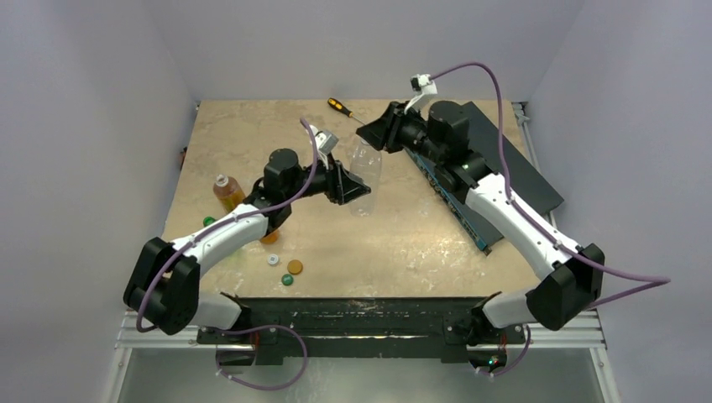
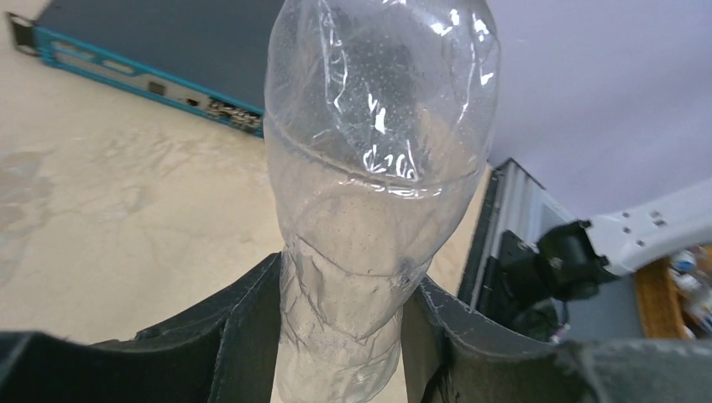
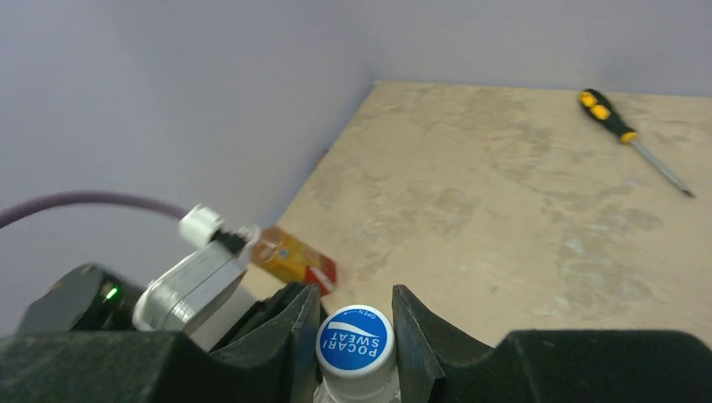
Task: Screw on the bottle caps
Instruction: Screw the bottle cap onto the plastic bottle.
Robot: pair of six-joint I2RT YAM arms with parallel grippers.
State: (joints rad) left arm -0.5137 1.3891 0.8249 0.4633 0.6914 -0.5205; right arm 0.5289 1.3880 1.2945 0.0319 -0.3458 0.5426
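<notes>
2 white-and-black arms (image 1: 225, 236), looping purple cables (image 1: 472, 64)

- Setting: robotics laboratory test cell.
- Indicators: plain enclosure walls (image 1: 92, 101), aluminium frame rail (image 1: 592, 333), two cabled robot arms (image 1: 227, 235), rack-type electronics unit (image 1: 525, 164) on the table (image 1: 403, 243).

Soft, even light falls from overhead onto my table (image 1: 403, 243); shadows under my arms are faint; white glare streaks the clear bottle (image 2: 378, 168) in my left wrist view; my right wrist view is hazier, the amber bottle (image 3: 294, 260) smeared, the blue cap (image 3: 355, 340) legible; my own fingers (image 3: 277, 353) loom dark and soft.
</notes>
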